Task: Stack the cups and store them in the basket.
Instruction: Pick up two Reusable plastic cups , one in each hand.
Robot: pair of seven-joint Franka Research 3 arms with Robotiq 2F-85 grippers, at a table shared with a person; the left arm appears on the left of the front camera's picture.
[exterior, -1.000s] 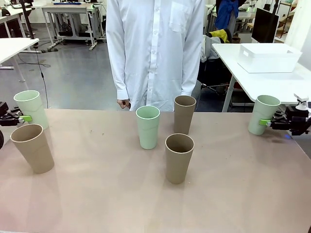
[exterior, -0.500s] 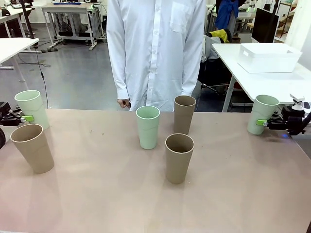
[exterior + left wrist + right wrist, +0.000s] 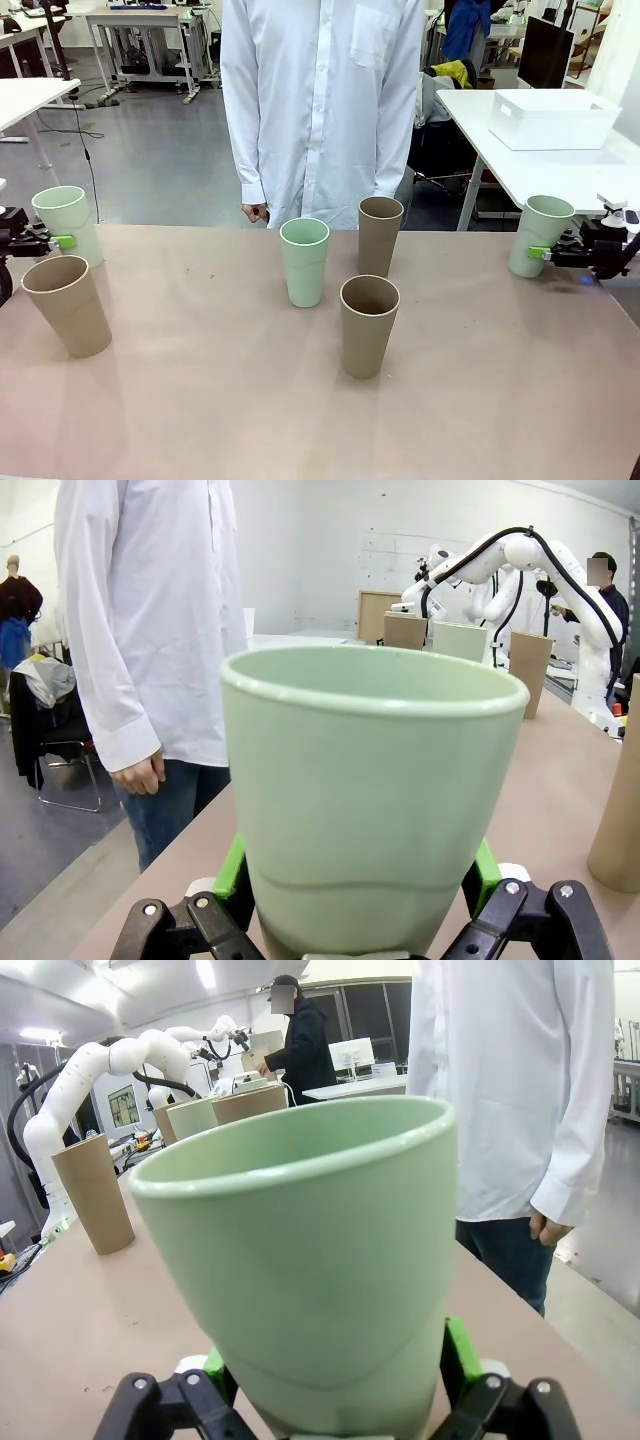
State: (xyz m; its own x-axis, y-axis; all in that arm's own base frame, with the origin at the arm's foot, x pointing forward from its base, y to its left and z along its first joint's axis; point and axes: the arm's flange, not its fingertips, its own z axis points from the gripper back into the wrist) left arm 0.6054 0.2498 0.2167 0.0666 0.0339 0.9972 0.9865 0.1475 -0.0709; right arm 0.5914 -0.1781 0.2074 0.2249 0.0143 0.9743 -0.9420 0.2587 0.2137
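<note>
Two robot grippers are each open around a mint-green cup at opposite ends of the table [image 3: 200, 400]. The left gripper [image 3: 60, 242] surrounds the left green cup [image 3: 66, 218] at its lower half at the far left edge, with its green pads [image 3: 232, 872] open at both sides of the cup. The right gripper [image 3: 538, 252] surrounds the right green cup [image 3: 545, 230] the same way at the far right edge, fingers open around it. Whether either cup is clear of the tabletop cannot be told.

Four more cups stand free. The left tan cup [image 3: 68, 305] is just in front of the left gripper. The middle green cup [image 3: 305, 262], rear tan cup [image 3: 380, 236] and front tan cup [image 3: 368, 326] cluster at the centre, apart from one another. The white basket [image 3: 555, 125] sits on a side table [image 3: 520, 170] beyond the right gripper. A person [image 3: 320, 110] in a white shirt stands at the far side.
</note>
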